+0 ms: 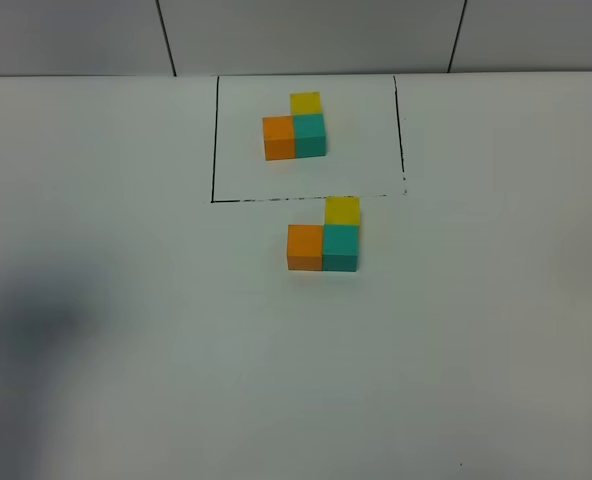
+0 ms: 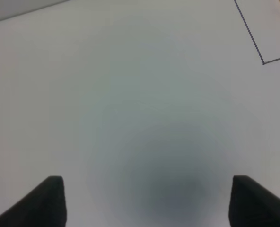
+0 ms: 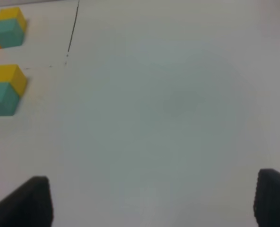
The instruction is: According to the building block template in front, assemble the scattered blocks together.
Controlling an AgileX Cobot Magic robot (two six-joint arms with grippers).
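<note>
The building block template (image 1: 304,138) is framed by a black line at the far side of the white table (image 1: 116,400). Just below its frame, the scattered blocks (image 1: 324,237) are set touching in the same L, orange beside teal with yellow behind, so the copy appears finished. The left gripper (image 2: 147,201) and right gripper (image 3: 152,201) are held wide and empty, well apart from the blocks

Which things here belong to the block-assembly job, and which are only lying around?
Job: building block template; orange block; teal block; yellow block.

Lying about: nothing loose; only the white table and the wall.
</note>
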